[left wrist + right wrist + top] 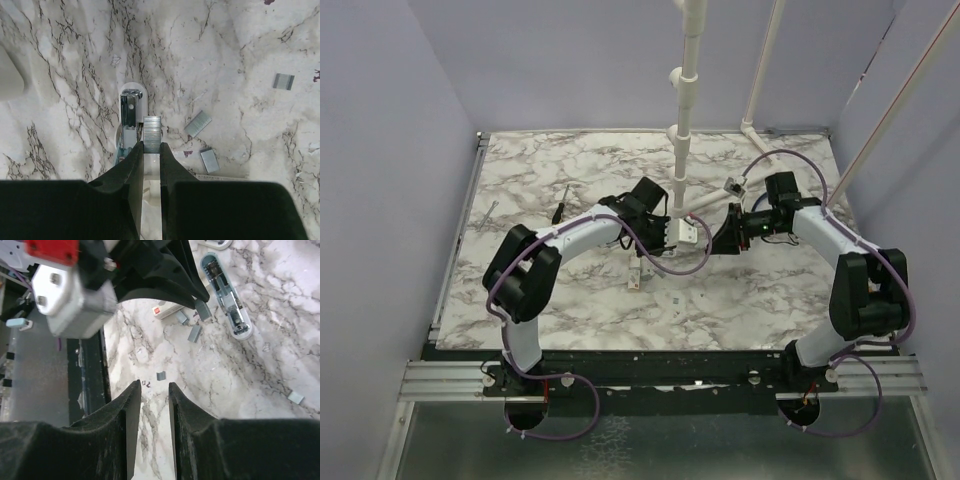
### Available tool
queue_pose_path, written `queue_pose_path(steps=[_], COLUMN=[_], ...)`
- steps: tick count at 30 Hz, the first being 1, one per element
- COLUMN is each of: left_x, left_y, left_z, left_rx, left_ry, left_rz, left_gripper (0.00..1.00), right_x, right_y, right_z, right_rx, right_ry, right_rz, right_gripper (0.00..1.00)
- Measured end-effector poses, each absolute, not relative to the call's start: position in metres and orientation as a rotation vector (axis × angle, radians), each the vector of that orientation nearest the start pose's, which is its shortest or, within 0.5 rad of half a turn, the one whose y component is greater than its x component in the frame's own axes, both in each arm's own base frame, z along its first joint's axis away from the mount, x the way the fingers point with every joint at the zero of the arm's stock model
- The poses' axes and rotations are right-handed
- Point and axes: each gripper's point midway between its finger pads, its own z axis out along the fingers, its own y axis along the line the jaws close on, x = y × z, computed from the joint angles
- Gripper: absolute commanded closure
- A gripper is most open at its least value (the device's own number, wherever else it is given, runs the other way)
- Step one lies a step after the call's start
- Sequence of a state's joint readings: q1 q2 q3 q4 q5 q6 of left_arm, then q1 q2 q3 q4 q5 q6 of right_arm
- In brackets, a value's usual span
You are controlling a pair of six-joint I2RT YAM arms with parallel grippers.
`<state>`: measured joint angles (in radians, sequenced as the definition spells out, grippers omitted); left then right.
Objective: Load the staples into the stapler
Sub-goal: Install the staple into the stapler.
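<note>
**At mid-counter: strip pinched beside the open stapler**

On the marbled counter (240, 50), white with grey veining, I can read no writing. The only label I can find is a red patch on the end of a small white box (167, 310), too small to make out.

The stapler (131, 112) lies open on the counter. It has a rounded white plastic shell with a teal part and a bright metal channel running down its middle. The staples (152, 129) are a flat, finely ribbed, silvery-grey strip. Several shorter loose strips (198, 123) of the same grey metal lie scattered to the right of it.

My left fingers (134, 162), matt black and tapering, are pinching the near end of the staples, and the rest of the strip sticks out ahead of the tips. From the left wrist camera, the strip sits just right of the stapler's channel and parallel to it. I cannot tell whether the two touch.

My right fingers (129, 405), black with a rough grain, stand slightly spread with nothing between them. They are well apart from the stapler, which shows in the upper right of the right wrist camera.
</note>
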<state>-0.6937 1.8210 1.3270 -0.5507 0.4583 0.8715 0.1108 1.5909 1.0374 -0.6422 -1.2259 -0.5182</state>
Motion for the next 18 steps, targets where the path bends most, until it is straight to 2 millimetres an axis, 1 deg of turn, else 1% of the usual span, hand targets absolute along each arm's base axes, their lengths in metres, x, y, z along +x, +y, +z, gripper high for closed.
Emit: queue_pose_path(steps=[2, 5, 10, 13, 18], left_x=[0.304, 0.314, 0.323, 0.328, 0.332], left_y=[-0.313, -0.315, -0.316, -0.319, -0.323], left_z=[0.072, 0.067, 0.069, 0.071, 0.068], left_rx=[1.901, 1.893, 1.877, 1.868, 1.866], left_ry=[1.705, 1.721, 1.724, 1.722, 1.728], left_rz=[-0.524, -0.515, -0.500, -0.496, -0.498], left_gripper=[1.00, 1.00, 1.00, 1.00, 1.00], right_x=[0.271, 0.270, 0.269, 0.270, 0.271], right_y=[0.188, 0.187, 0.184, 0.184, 0.183], right_z=[0.144, 0.140, 0.131, 0.132, 0.134], right_rx=[-0.966, -0.976, -0.981, -0.993, -1.013], right_ry=[1.960, 1.955, 1.972, 1.964, 1.945], right_rz=[1.376, 1.346, 1.320, 1.301, 1.278], right_gripper=[0.68, 0.68, 0.68, 0.68, 0.68])
